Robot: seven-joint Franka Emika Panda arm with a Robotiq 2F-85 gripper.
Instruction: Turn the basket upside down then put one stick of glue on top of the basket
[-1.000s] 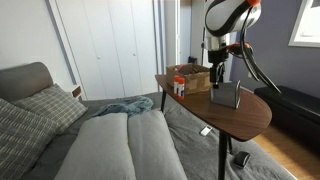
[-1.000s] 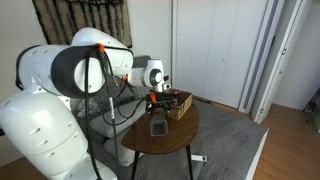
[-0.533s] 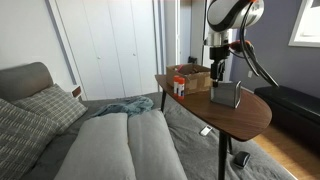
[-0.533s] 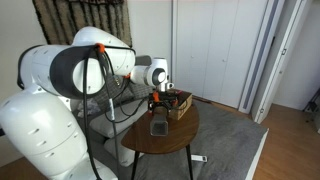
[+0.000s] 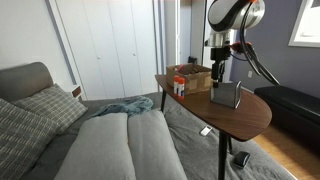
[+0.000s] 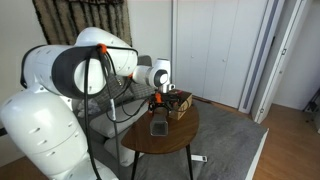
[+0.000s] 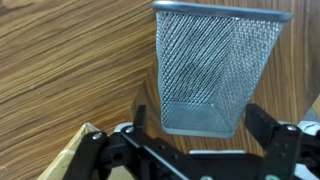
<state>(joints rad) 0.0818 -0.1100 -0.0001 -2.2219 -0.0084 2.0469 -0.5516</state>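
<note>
Nearest, in an exterior view, a grey mattress and a checked pillow are filling the lower left. Beyond them a wooden table is standing right of centre. The basket is sitting on the table. The sticks of glue are standing near its left edge, just beside a brown box. The gripper is hanging above the basket's far side, and white closet doors are closing off the back. The wrist view alone is showing the jaws spread wide, the fingers flanking the mesh's narrower end without touching it. Only an exterior view is showing the bulky white arm and a patterned curtain at upper left.
</note>
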